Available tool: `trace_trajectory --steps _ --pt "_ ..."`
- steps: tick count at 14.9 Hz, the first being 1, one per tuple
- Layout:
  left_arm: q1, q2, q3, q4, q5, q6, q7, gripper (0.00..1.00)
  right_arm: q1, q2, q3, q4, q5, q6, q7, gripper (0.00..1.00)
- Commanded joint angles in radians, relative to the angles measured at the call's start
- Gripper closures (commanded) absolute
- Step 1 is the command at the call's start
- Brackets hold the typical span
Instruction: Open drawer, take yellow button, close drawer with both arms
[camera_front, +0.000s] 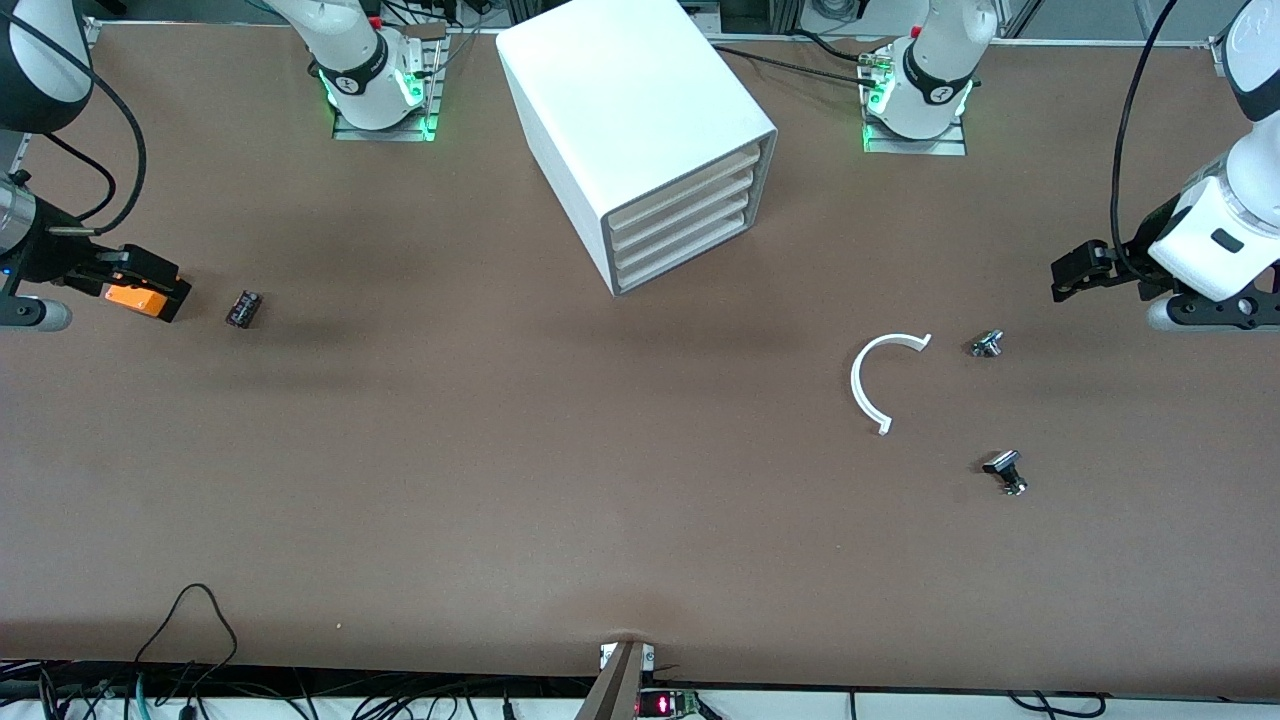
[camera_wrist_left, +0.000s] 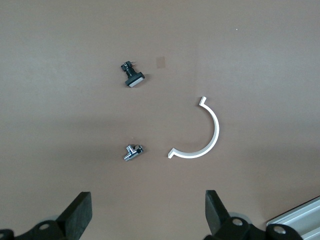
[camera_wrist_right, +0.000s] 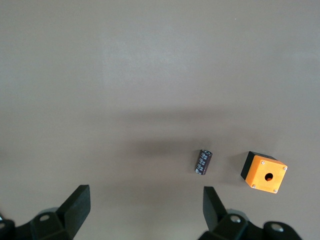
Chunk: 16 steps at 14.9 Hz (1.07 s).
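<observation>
Drawers (camera_front: 680, 215) all shut, button unseen; tools' fingers splayed.

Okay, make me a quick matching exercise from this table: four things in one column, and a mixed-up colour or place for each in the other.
Things:
1. cabinet
2. curved clip
3. cube with a hole
4. small cylinder

Descriptions:
A. orange, under the right gripper
B. holds four shut drawers
C. dark, lying beside the cube
D. white arc beside two metal parts

Pairs: 1-B, 2-D, 3-A, 4-C
</observation>
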Motion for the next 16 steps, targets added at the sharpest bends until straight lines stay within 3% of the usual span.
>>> trace_trajectory --steps 1,16 --pt "0.009 0.016 -0.006 0.016 -0.005 0.028 0.011 0.0 -0.003 -0.023 0.0 -0.01 0.003 -0.009 -0.01 0.0" --pt "0.009 0.028 -0.008 0.033 -0.007 0.033 -0.002 0.0 0.006 -0.002 0.008 0.007 0.0 -0.01 -0.025 0.0"
